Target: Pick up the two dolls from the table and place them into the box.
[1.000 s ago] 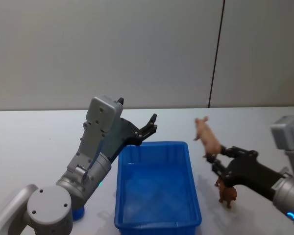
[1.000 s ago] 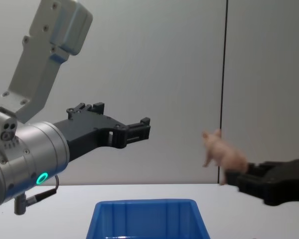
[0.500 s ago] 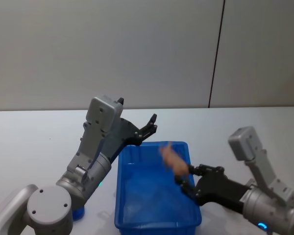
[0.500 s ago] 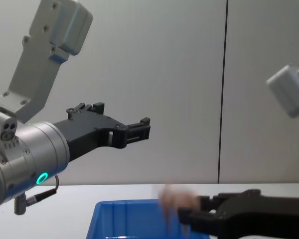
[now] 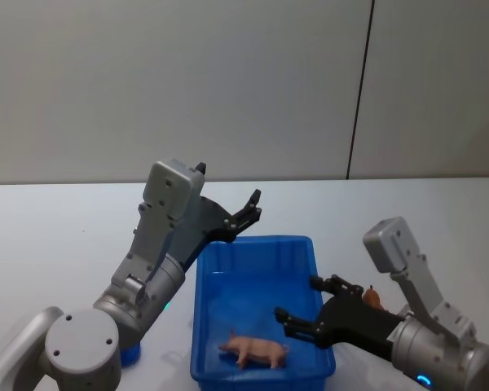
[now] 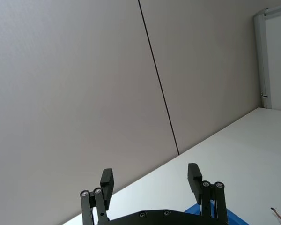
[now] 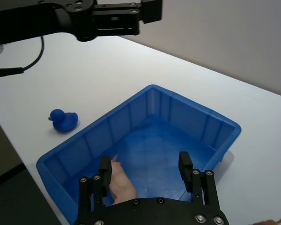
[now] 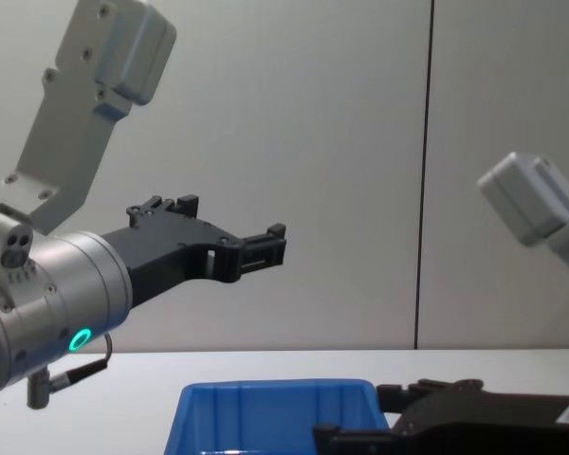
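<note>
Head view, pig (image 5: pixel 255 351): loose on box (image 5: pixel 257 242) floor.
Right tool (image 5: pixel 297 298): wide above pig, so nothing held.
Left tool (image 5: pixel 256 204): wide, idle, raised clear of box.

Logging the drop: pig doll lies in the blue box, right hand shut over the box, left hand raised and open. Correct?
One thing is off: the right hand is open, not shut. The right wrist view shows its fingers spread apart over the box. The pig doll does lie in the box, and the left hand is raised and open.
</note>
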Controlling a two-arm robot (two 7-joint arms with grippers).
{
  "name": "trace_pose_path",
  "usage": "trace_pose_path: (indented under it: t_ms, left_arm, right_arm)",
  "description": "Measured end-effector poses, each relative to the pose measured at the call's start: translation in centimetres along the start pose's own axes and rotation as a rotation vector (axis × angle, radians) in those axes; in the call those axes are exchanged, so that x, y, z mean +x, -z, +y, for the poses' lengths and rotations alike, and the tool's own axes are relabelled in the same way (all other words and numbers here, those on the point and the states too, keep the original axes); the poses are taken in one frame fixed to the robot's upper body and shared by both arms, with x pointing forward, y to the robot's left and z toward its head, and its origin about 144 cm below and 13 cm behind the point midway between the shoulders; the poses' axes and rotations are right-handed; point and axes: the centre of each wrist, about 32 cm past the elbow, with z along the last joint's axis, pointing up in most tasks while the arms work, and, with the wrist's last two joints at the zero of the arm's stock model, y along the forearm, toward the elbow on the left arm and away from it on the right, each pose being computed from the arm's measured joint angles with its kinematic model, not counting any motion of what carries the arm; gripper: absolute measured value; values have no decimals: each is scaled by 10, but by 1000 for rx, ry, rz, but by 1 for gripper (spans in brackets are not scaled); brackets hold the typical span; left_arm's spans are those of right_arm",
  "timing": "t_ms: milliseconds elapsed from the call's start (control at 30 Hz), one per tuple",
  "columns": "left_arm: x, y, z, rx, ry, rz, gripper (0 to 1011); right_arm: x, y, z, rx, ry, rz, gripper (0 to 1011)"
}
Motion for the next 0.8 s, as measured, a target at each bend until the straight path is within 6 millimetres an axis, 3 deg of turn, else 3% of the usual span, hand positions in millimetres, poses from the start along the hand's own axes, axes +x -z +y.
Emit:
trace_pose_path:
  t_ms: [200, 800]
  left_arm:
    - [0, 0, 0, 0, 0, 0, 1001]
    - [0, 0, 0, 0, 0, 0, 1001]
  right_arm:
    - [4, 2, -8, 11, 44, 15, 999]
    - [17, 19, -43, 1, 178, 69, 1001]
